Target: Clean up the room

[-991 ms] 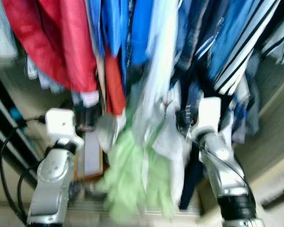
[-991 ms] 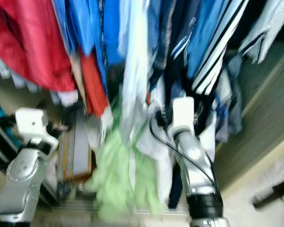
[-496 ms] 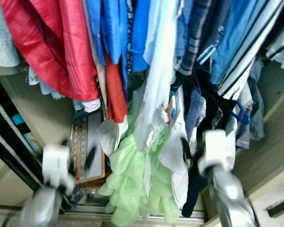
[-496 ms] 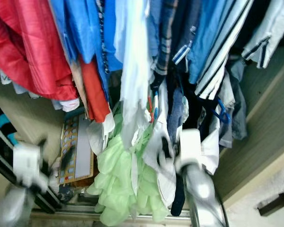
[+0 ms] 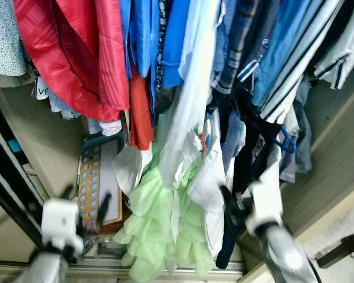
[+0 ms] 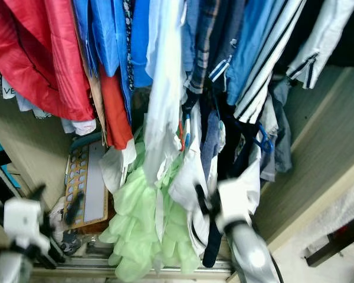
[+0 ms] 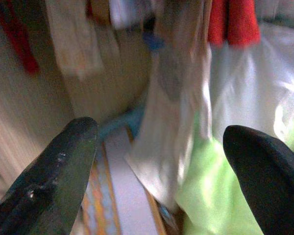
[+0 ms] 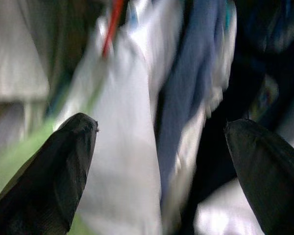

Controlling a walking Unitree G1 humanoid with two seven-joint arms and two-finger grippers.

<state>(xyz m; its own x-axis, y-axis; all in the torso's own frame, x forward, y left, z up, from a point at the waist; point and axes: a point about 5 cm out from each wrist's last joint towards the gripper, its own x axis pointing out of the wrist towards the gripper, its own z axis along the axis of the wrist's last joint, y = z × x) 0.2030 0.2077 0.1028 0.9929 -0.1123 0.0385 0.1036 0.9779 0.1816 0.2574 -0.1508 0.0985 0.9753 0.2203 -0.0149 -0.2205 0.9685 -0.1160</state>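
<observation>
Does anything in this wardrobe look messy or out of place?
Yes. A flat board with coloured dots leans in the wardrobe's bottom corner behind the hanging clothes, and a pale green ruffled garment hangs low, near the door track.

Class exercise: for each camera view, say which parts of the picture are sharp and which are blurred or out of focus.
Left eye view: hanging red jacket and pale green ruffled garment fairly sharp; both arms smeared by motion. Left wrist view: left claw fingers crisp, open; clothes behind soft. Right wrist view: right claw fingers clear, open; white and blue fabric streaked.
</observation>
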